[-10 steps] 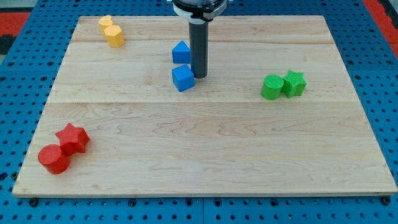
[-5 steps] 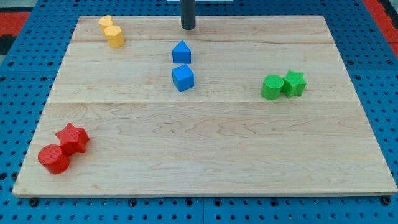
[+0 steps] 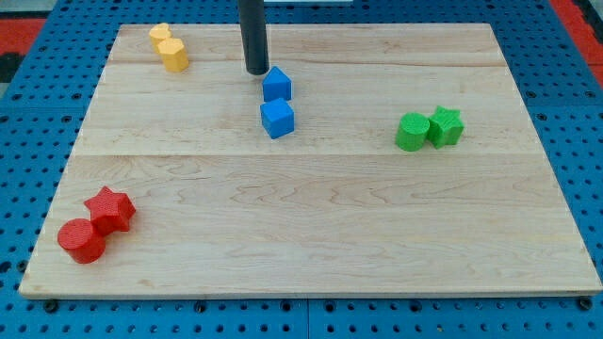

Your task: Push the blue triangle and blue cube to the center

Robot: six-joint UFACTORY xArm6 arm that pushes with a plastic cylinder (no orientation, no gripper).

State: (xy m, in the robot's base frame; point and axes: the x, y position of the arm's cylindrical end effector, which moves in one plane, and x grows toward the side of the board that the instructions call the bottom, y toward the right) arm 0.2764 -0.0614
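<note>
The blue triangle (image 3: 276, 84) sits on the wooden board (image 3: 311, 217) in its upper middle. The blue cube (image 3: 278, 119) lies just below it, touching it. My tip (image 3: 256, 71) is at the triangle's upper left, close against it. The rod rises straight up out of the view's top.
Two yellow blocks (image 3: 170, 47) sit together at the upper left. A green cylinder (image 3: 412, 132) and a green star (image 3: 446, 126) touch at the right. A red star (image 3: 110, 208) and a red cylinder (image 3: 81, 241) sit at the lower left.
My tip went from the right of the cube up to the top edge, then down-left to the triangle's upper left. The triangle has shifted slightly down, toward the cube.
</note>
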